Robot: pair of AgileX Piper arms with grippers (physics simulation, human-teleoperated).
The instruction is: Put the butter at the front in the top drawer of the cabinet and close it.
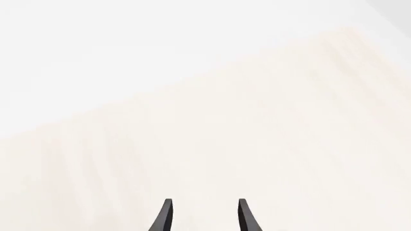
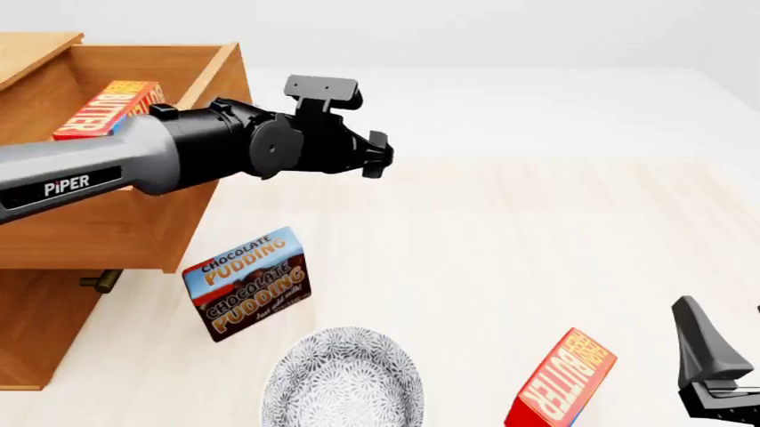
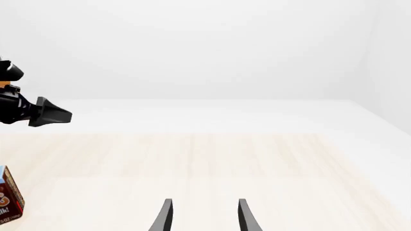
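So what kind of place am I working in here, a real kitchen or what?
Looks like a simulated tabletop, not a real kitchen: a bare pale wood table against blank white surroundings, with a wooden cabinet, its top drawer open, grocery cartons like the Chocolate Pudding box, and a patterned bowl.

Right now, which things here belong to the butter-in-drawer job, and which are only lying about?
Job:
- butter in the top drawer
- open top drawer
- cabinet

Lying about:
- pudding box
- patterned bowl
- second butter on the table

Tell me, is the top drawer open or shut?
Open. The top drawer sticks out from the cabinet, with a butter inside.
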